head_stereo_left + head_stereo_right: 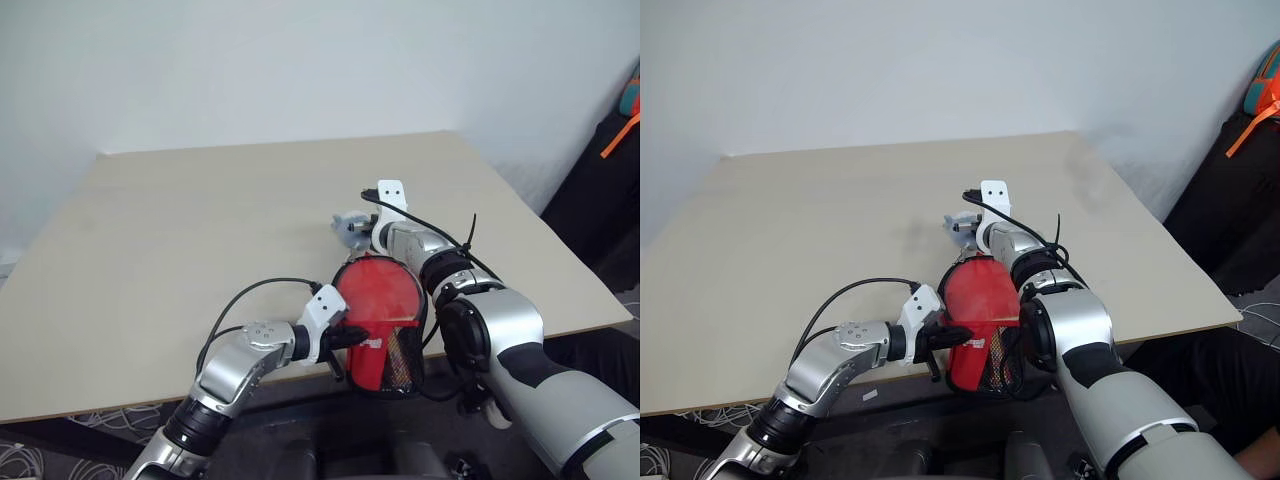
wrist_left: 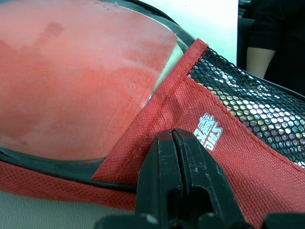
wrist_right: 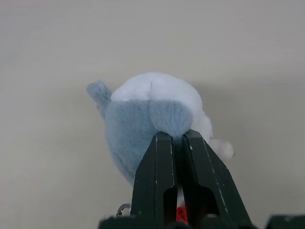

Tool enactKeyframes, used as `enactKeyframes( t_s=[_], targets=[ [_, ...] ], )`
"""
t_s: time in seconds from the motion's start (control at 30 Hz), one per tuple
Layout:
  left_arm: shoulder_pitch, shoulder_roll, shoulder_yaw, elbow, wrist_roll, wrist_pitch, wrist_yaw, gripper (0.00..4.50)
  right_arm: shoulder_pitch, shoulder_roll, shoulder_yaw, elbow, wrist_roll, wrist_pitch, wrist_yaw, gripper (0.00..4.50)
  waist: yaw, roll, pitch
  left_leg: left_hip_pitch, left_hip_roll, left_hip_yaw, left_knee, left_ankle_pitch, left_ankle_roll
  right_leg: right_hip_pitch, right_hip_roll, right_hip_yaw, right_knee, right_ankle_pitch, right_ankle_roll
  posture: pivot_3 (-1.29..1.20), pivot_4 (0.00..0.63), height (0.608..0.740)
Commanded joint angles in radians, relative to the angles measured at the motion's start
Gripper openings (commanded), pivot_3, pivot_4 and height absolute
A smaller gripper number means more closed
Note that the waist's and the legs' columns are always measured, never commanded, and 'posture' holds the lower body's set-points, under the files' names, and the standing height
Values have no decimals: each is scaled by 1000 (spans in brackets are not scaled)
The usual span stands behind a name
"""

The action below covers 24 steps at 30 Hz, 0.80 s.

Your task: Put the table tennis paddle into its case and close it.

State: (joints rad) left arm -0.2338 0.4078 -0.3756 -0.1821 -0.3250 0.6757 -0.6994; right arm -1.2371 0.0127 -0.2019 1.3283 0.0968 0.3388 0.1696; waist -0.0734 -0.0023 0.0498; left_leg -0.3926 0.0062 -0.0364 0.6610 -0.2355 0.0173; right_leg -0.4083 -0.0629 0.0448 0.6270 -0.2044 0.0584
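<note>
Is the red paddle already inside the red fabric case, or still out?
Inside: the paddle's smooth red rubber face lies behind the clear panel of the red fabric, black-mesh case. Whether the case is closed, cannot tell.

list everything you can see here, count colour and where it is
case: one, red fabric with black trim, black mesh patch and white print, at the near edge of the table, partly over the edge
table tennis paddle: one, red face seen through the case's clear panel, inside the case
plush toy: one, pale blue-grey and white, on the table just beyond the case, at the right gripper's fingertips
table: one, light beige top, in front of a white wall
cables: several, white, on the floor under the table's near left edge
person: one, black clothes, bare forearm, at the table's near right edge
left gripper: one, black fingers, shut on the case's red fabric edge
right gripper: one, black fingers, shut, against the plush toy
</note>
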Motion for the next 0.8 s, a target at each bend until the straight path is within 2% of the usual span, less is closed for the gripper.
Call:
enactKeyframes(
  t_s=[0.03,0.53,0.8],
  targets=[
    [-6,18,8,17,28,18,4,0,-29,-19,-1,-35,-1,-23,9,46,0,0,0,0,0,0,0,0,0,0,0,0,0,0,0,0,0,740],
    [-78,103,46,-130,-52,76,-127,0,-28,17,50,-56,5,76,252,46,-1,1,0,0,0,0,-1,0,0,0,0,0,-1,0,0,0,0,740],
    [-120,14,80,-34,-3,-16,-44,0,-22,20,52,-65,9,89,266,46,-1,1,0,0,0,0,0,0,0,0,0,0,-1,0,0,0,0,740]
  ],
)
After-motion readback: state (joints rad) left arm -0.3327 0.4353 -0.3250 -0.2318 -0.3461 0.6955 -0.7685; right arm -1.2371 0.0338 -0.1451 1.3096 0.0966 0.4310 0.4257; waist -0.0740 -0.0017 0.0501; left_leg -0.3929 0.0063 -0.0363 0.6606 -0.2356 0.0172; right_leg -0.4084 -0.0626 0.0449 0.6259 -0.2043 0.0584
